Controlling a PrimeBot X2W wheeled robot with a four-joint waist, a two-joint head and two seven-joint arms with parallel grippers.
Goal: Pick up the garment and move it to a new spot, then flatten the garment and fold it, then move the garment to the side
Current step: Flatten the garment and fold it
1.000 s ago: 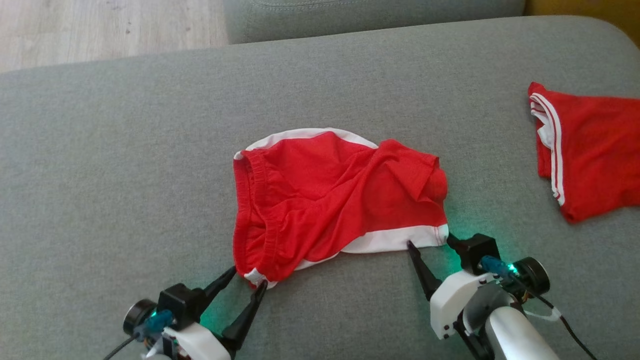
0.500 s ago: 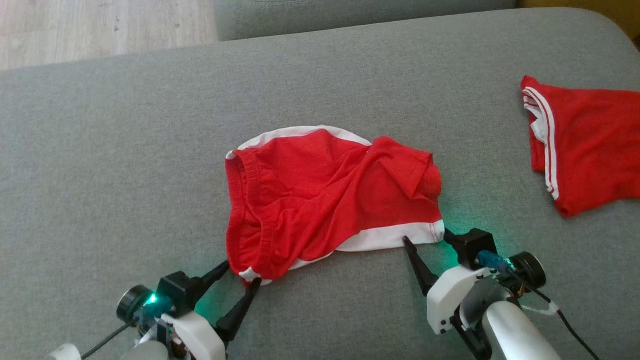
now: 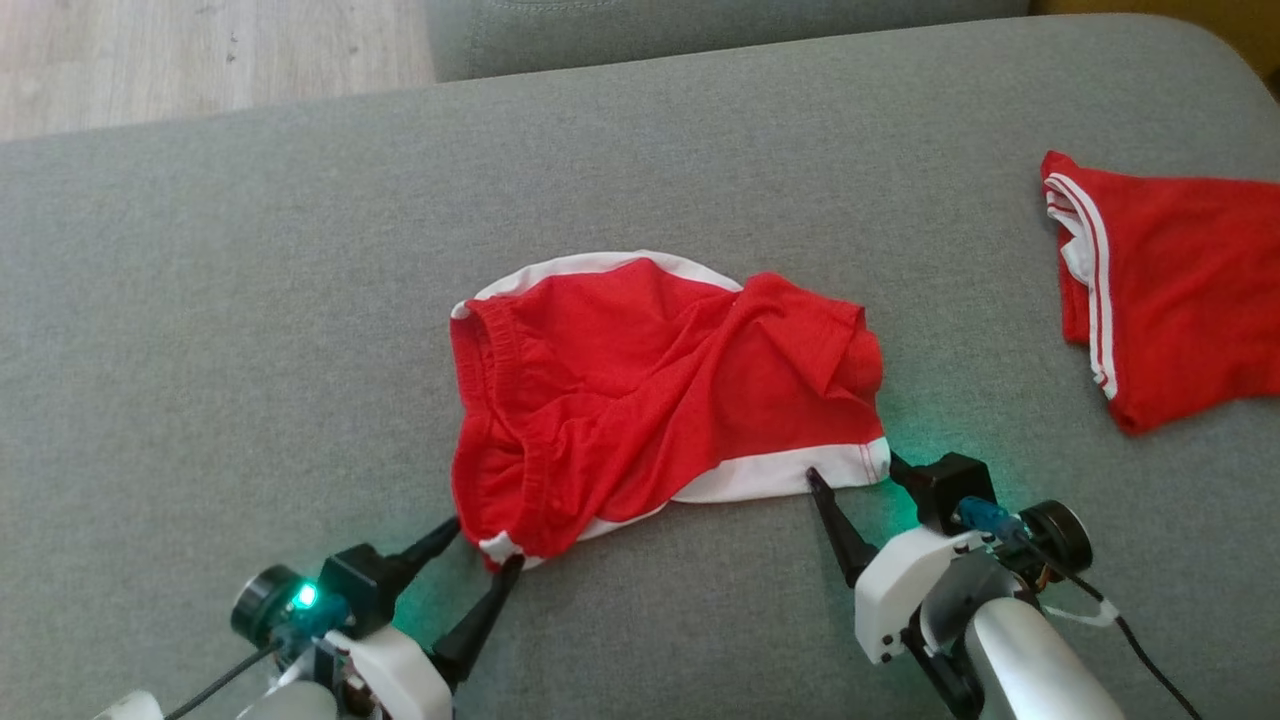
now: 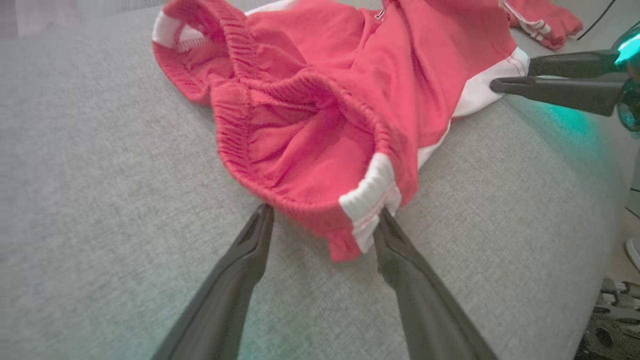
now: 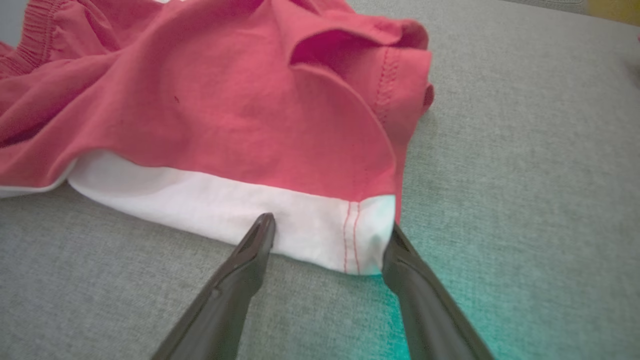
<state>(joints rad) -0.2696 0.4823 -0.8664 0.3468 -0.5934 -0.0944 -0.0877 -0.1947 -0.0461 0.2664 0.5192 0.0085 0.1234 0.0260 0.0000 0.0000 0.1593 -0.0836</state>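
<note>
Shorts (image 3: 640,400) crumpled mid-frame on sofa (image 3: 250,300). L gripper (image 3: 485,542) wide open round the lower-left waistband corner (image 4: 365,200), R gripper (image 3: 852,467) wide open round the white hem corner (image 5: 360,235), lower right.

No text, label, brand, number or sign legible. Red cotton shorts with white trim (image 3: 640,400), lying at the tips of the left claw (image 3: 485,542) and the right claw (image 3: 852,466): plain cloth and stitching, nothing printed that can be read.
</note>
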